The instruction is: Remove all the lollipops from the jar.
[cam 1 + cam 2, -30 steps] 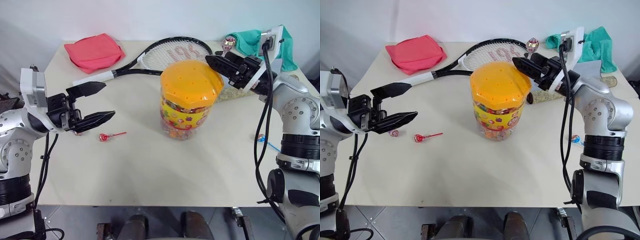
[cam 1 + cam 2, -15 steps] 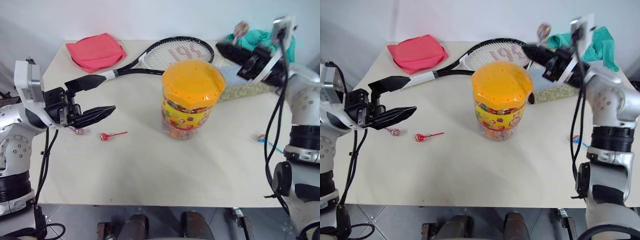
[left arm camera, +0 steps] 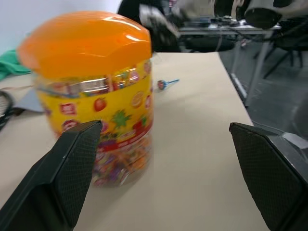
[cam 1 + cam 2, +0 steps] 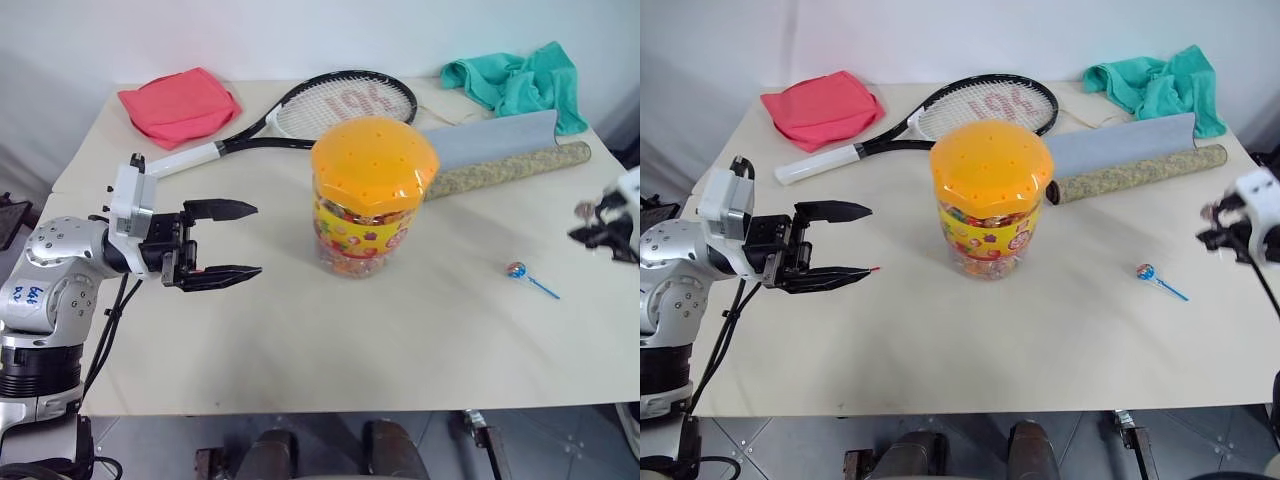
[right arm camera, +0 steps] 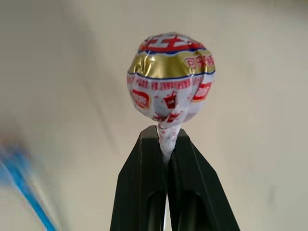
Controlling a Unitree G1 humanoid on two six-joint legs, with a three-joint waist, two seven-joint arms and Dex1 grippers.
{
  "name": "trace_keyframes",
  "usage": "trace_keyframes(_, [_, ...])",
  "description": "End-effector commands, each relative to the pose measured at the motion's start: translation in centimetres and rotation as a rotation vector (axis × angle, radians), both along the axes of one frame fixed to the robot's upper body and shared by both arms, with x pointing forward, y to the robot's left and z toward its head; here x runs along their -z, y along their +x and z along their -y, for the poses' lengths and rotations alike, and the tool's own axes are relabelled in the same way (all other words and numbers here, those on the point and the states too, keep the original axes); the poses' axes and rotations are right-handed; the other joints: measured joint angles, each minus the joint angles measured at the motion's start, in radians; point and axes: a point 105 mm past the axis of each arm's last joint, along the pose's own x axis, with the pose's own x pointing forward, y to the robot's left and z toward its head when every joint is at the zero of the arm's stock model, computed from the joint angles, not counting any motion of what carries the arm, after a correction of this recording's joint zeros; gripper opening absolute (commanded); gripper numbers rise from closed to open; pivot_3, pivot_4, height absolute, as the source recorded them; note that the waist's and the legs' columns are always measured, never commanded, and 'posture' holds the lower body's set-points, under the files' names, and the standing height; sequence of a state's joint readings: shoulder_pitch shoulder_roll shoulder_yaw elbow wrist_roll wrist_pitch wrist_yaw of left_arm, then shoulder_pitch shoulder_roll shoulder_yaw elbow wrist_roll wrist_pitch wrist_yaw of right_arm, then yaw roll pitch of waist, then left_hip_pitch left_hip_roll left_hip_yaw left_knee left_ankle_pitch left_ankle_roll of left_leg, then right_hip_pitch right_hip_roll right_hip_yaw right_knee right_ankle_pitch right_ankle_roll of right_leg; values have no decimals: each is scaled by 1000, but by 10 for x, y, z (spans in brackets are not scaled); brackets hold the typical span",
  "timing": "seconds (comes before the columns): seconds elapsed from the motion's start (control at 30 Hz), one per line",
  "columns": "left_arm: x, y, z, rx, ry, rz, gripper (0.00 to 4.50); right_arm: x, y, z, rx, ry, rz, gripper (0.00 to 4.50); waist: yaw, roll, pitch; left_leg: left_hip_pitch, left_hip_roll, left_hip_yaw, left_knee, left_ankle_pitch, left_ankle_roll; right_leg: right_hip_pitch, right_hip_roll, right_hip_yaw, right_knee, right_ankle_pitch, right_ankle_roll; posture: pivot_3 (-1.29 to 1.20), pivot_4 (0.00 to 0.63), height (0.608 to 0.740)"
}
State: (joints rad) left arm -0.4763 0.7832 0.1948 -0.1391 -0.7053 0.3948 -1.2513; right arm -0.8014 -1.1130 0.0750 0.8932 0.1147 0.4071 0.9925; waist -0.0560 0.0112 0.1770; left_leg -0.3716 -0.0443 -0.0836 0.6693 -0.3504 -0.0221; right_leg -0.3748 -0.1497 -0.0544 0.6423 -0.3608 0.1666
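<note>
One lollipop [image 5: 171, 79] pinched in right end effector [image 5: 166, 144], stick along fingers [image 5: 144, 192]

We see a silver left arm [image 4: 55, 275] with round joints, small screws, blue handwritten marks and black cables hanging below. Its left gripper [image 4: 240, 240] has two long black fingers; the right gripper [image 5: 166, 149] has black fingers too.
</note>
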Motion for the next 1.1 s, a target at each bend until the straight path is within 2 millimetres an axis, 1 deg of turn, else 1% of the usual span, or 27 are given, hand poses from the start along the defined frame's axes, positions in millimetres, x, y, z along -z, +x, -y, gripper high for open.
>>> trace_keyframes(0.03, [-5,-6,1,5,4,32,4500,8,-9,7,-33,-41,-46,15,-4,0,0,1,2,3,0,0,0,0,1,0,0,0,0,0,150,740])
trace_keyframes(0.07, [-6,-5,-1,-6,8,34,4500,15,-11,7,-29,-29,-61,15,-4,0,0,2,3,5,-1,0,0,0,1,0,0,0,0,0,150,740])
trace_keyframes(0.2, [-7,-3,-7,-38,26,41,4500,32,-16,9,-13,-14,-113,15,-1,-1,0,3,3,7,0,0,0,0,1,0,0,0,0,0,150,740])
trace_keyframes(0.27, [-6,-1,-11,-63,36,39,4500,32,-18,9,-12,14,-104,535,1,-1,0,3,4,6,0,0,0,0,1,0,0,0,0,0,150,740])
trace_keyframes(0.4, [-6,5,-19,-133,19,44,4500,19,-21,14,-10,27,-44,1711,3,-1,0,2,3,6,1,0,0,0,1,0,0,0,0,0,150,740])
trace_keyframes(0.53, [4,6,-26,-190,29,26,4500,-5,-26,14,-50,70,60,3030,6,-1,0,2,3,6,1,0,0,0,1,0,-1,0,0,0,150,740])
trace_keyframes(0.57, [9,6,-30,-210,40,15,4500,-15,-29,10,-99,85,101,3395,7,-1,0,2,3,6,1,0,0,0,1,0,-1,0,0,0,150,740])
trace_keyframes(0.63, [19,5,-42,-271,80,9,4500,-36,-43,2,-246,94,179,4064,10,-1,0,2,3,6,0,0,0,-1,1,0,-1,0,0,0,150,740])
trace_keyframes(0.67, [22,5,-47,-295,94,13,4500,-42,-48,-2,-294,92,207,4399,11,-1,0,2,4,6,-1,0,0,-1,1,0,-2,0,0,0,150,740])
trace_keyframes(0.77, [28,4,-65,-368,115,7,4500,-90,-58,-24,-484,185,528,4457,15,-1,0,2,4,6,-1,0,0,0,1,0,-3,0,0,0,150,740])
trace_keyframes(0.8, [32,5,-72,-403,130,7,4500,-98,-63,-32,-544,210,589,4457,14,-1,0,2,4,7,0,0,0,0,1,0,-4,0,0,0,150,740])
trace_keyframes(0.83, [38,4,-77,-428,147,7,4500,-95,-68,-46,-635,224,584,4457,14,-1,0,3,4,7,0,0,0,1,1,0,-4,0,0,0,150,740])
trace_keyframes(0.87, [44,3,-80,-458,152,10,4500,-88,-72,-61,-712,244,578,4457,16,-2,-1,3,5,7,0,0,0,1,1,0,-4,0,0,0,150,740])
trace_keyframes(0.93, [51,2,-83,-487,157,20,4500,-78,-79,-79,-786,266,570,4457,22,-4,-2,5,6,7,-1,0,-1,2,2,0,-4,0,0,0,150,740])
trace_keyframes(0.97, [56,-1,-81,-503,153,23,4500,-65,-82,-97,-843,269,555,4457,25,-4,-2,4,6,7,-1,0,-1,2,2,-1,-5,0,0,0,150,740])
trace_keyframes(1.03, [69,-12,-76,-522,146,3,4500,-33,-95,-142,-1003,263,539,4457,29,-5,-2,3,6,7,-1,-1,0,1,1,0,-5,0,0,0,150,740])
trace_keyframes(1.07, [72,-16,-74,-533,148,4,4500,-24,-100,-155,-1042,272,542,4457,30,-6,-2,3,6,6,-1,-1,0,1,1,-1,-5,0,0,0,150,740])
trace_keyframes(1.1, [74,-18,-74,-546,143,4,4500,-19,-102,-163,-1044,281,554,4457,30,-6,-2,3,6,6,-1,-1,0,1,1,-1,-4,0,0,0,150,740])
